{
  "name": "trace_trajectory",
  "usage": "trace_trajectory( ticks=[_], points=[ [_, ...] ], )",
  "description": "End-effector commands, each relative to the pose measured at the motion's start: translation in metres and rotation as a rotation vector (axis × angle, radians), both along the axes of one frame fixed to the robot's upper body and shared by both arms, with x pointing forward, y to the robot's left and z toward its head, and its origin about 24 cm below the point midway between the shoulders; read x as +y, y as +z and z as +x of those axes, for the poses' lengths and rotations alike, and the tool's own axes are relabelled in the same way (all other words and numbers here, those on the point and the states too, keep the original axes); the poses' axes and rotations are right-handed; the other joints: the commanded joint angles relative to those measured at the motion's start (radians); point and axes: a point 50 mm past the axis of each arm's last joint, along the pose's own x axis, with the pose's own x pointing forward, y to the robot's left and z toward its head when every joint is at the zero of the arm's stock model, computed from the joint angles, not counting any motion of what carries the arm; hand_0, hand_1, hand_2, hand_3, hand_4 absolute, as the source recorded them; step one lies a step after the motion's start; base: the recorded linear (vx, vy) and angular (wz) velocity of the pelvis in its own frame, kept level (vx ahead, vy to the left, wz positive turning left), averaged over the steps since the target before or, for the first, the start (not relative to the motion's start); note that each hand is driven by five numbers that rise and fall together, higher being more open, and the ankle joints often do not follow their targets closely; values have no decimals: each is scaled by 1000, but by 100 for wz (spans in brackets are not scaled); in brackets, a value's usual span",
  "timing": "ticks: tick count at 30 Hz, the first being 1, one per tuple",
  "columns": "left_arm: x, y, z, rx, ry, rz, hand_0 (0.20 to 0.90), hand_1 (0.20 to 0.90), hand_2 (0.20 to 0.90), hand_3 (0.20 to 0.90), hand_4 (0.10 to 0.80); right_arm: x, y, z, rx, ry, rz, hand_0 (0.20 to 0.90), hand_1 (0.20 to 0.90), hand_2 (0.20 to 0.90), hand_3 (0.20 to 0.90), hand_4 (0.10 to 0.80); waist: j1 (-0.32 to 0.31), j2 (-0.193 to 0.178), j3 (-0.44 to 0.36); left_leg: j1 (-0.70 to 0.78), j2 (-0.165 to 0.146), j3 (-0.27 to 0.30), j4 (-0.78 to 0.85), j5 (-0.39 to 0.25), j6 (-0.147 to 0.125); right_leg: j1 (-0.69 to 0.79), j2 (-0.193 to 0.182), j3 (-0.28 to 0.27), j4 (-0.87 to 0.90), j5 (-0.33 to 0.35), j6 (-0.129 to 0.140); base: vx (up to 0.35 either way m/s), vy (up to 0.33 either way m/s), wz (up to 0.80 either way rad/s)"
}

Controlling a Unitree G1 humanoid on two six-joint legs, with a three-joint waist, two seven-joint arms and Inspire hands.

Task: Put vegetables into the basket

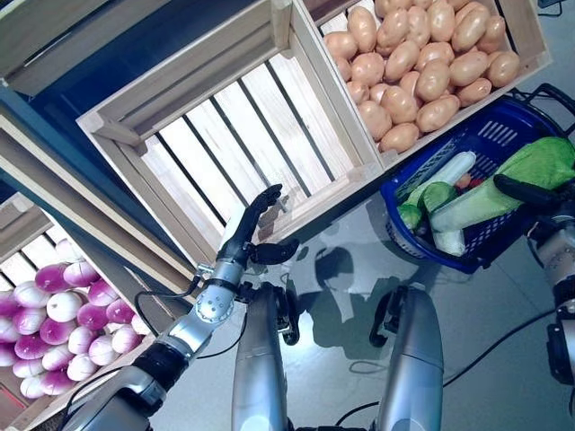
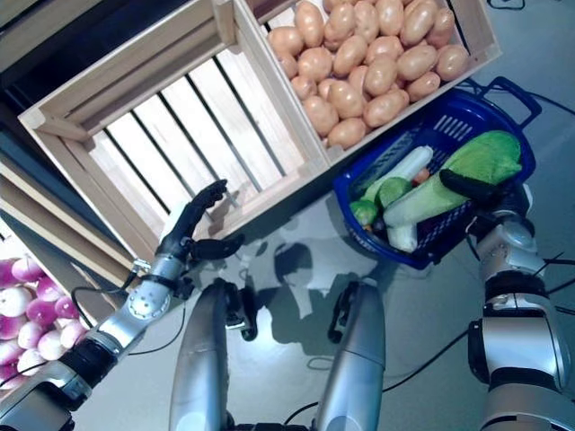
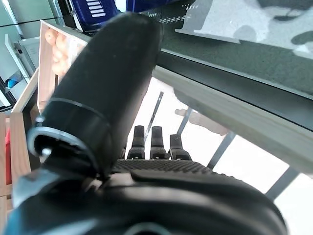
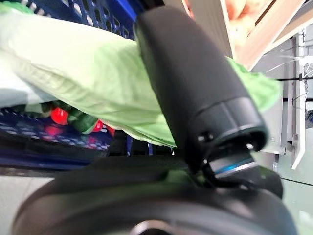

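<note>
A blue plastic basket [image 1: 492,128] stands on the floor at the right, below the crates. It holds a white radish [image 1: 452,169], a small green vegetable [image 1: 437,196] and something red [image 4: 59,116]. My right hand [image 1: 526,190] is half open on a leafy green cabbage [image 1: 542,160] with a white stalk, lying across the basket's right side. Its thumb [image 4: 188,73] presses over the leaves [image 4: 83,73]. My left hand [image 1: 250,232] reaches to the front edge of the empty wooden crate [image 1: 235,126], fingers [image 3: 152,142] straight, holding nothing.
A wooden crate of potatoes [image 1: 415,65] sits just behind the basket. At the lower left a crate holds purple and white round vegetables [image 1: 61,321]. A slanted wooden shelf edge [image 1: 72,202] runs between the crates.
</note>
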Motion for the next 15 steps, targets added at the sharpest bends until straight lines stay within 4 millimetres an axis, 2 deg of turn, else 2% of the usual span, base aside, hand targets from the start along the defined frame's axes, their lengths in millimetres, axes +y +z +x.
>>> trace_trajectory(
  ticks=[1, 7, 10, 15],
  points=[
    [1, 48, 2, -227, -42, -78, 900, 900, 900, 900, 800, -37, 53, -24, -192, -145, -83, 900, 900, 900, 900, 800, 3, 0, -35, 98, -8, -8, 0, -138, 14, 90, 10, 7, -70, 21, -21, 3, -41, -2],
    [1, 48, -1, -246, -36, -75, 900, 900, 900, 900, 800, -29, 56, -19, -202, -127, -157, 900, 900, 900, 900, 800, 10, -14, -51, 163, 8, 12, -133, -81, 11, 144, 21, -6, -185, 80, -7, 11, -40, -2],
    [5, 45, -3, -228, -33, -61, 900, 900, 900, 900, 800, -23, 54, -16, -236, -111, -131, 900, 900, 900, 900, 800, 13, -29, -67, 223, 22, 23, -225, -45, 10, 199, 26, -22, -260, 114, -4, 43, -53, -7],
    [9, 39, -8, -201, -28, -57, 900, 900, 900, 900, 800, -10, 42, -13, -250, -57, -140, 900, 900, 900, 900, 800, 15, -53, -106, 378, 40, 61, -463, 65, -4, 355, 56, -62, -462, 187, -4, 73, -9, -15]
  ],
)
